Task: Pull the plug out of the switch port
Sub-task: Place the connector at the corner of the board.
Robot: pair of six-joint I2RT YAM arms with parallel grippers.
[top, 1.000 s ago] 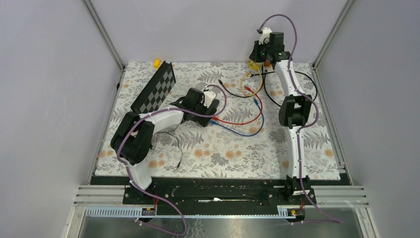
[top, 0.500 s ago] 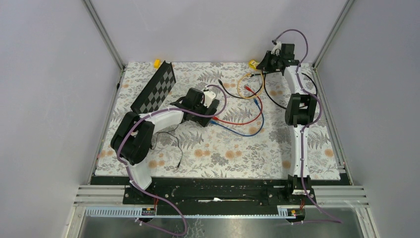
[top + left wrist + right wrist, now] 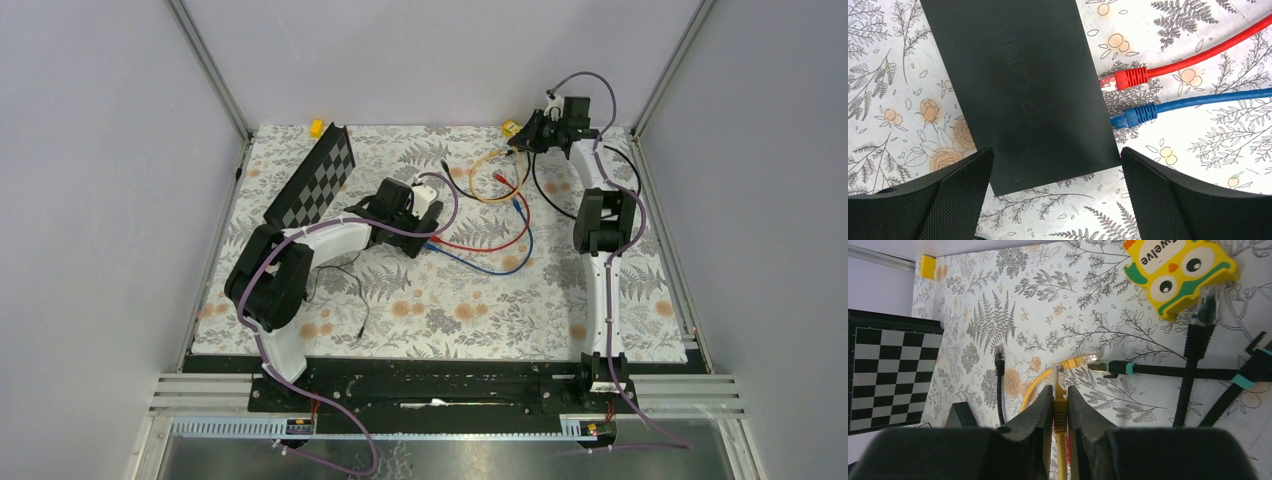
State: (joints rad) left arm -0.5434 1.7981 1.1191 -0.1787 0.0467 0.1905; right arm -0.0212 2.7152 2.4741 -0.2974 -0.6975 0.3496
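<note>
Top view: finds right gripper (image 3: 532, 133) lower than a second ago. Finds the thin yellow network cable (image 3: 497, 172) drawn into a rounder loop; left arm unmoved. Counts two arms, one red cable (image 3: 490, 240), one blue cable (image 3: 500, 262), one black-and-grey chequered board (image 3: 312, 180). Places the flat matte-black rectangular switch (image 3: 410, 238) left of table centre, mostly hidden under left gripper (image 3: 412, 205).

Left wrist: shows left gripper (image 3: 1055, 160) spread wide over the switch (image 3: 1018, 90), pads flanking its near end, gripping nothing. Reads embossed TP-LINK lettering along a plain lid. Counts two plugs at its right long edge: one red plug (image 3: 1124, 77), one blue plug (image 3: 1137, 115). Cannot tell whether either is seated.

Right wrist: shows right gripper (image 3: 1060, 392) clamped on a clear-tipped yellow cable plug (image 3: 1060, 382), apart from the switch corner (image 3: 960, 415) at lower left. Counts a second yellow plug (image 3: 1087, 359), several black plugs (image 3: 999, 359), one yellow owl-shaped block (image 3: 1178, 272), one small yellow cube (image 3: 927, 266).
</note>
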